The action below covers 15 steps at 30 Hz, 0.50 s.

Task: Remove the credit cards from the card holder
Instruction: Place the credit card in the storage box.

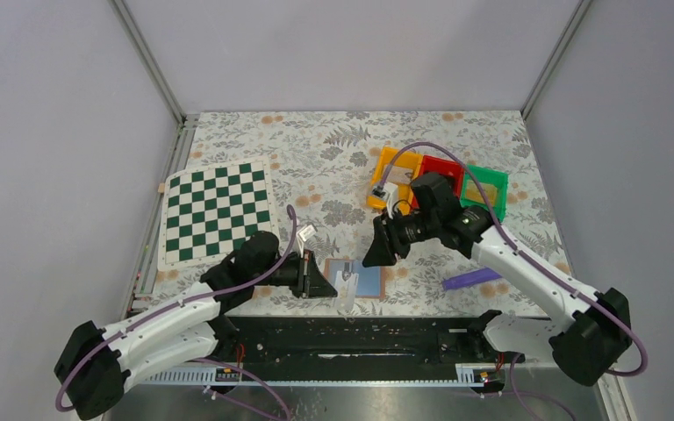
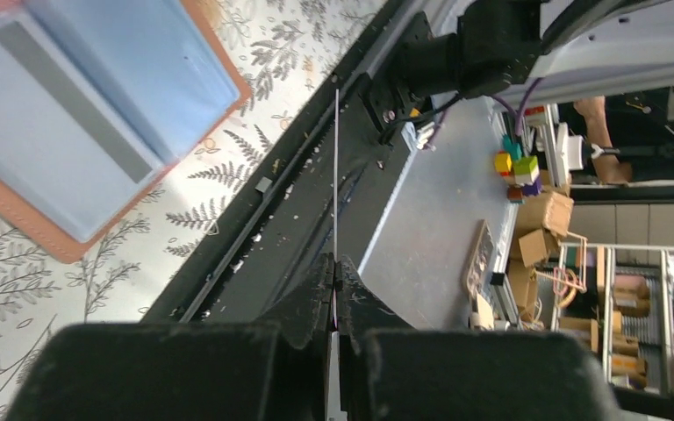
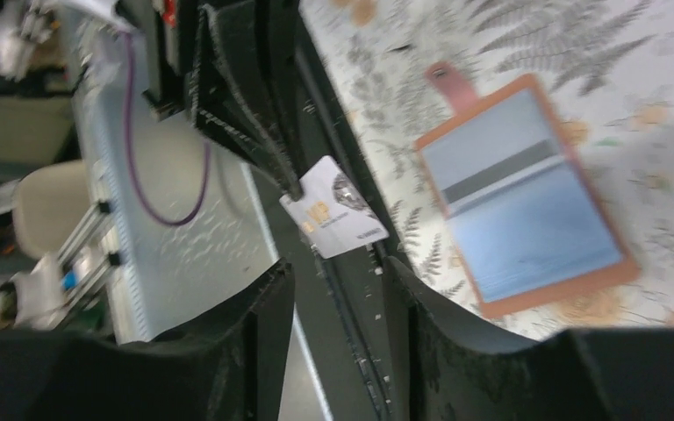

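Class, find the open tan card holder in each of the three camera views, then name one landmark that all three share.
Top external: the card holder lies open, low in the centre, just beyond the black rail.
Left wrist: the card holder fills the upper left corner, blue inside facing up.
Right wrist: the card holder sits right of centre, tilted.
Shared landmark: the fern-print cloth beneath it.

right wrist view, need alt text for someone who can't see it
The left gripper pinches a whitish card in the air. To its right, the card holder lies open on the floral cloth, pale blue inside with a tan border. The right gripper sits open and empty in the foreground.
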Motion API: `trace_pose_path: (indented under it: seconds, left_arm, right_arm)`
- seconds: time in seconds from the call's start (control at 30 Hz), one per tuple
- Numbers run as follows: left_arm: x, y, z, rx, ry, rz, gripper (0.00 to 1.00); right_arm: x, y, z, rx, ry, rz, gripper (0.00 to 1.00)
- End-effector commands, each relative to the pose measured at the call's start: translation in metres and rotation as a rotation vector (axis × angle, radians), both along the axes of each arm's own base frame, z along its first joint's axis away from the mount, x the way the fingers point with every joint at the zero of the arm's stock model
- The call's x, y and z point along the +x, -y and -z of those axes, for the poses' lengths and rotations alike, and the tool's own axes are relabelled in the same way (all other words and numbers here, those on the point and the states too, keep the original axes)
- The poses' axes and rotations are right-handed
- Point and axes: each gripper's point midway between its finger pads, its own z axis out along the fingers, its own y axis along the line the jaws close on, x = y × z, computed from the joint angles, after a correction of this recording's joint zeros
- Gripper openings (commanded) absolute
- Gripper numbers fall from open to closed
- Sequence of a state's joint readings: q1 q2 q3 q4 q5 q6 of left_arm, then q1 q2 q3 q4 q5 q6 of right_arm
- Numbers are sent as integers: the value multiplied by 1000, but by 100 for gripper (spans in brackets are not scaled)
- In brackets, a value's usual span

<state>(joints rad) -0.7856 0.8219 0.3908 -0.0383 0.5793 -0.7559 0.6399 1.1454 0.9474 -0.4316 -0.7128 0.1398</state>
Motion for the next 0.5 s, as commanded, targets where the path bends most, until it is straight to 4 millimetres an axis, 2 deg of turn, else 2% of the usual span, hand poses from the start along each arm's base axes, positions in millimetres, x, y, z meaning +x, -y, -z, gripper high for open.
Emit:
trace_pose_path:
  seconds: [0.0, 0.17, 0.47]
  left_arm:
    - [-8, 11, -30, -109, 54, 112, 0]
    - [-12, 16, -35, -153, 38, 143, 0]
    - [-13, 19, -36, -166, 18, 164, 0]
  right_arm:
    - [-29, -15, -20, 137, -100, -238, 50]
    - [-18, -24, -1, 118, -139, -241, 53]
    - [-23, -32, 12, 134, -206, -299, 51]
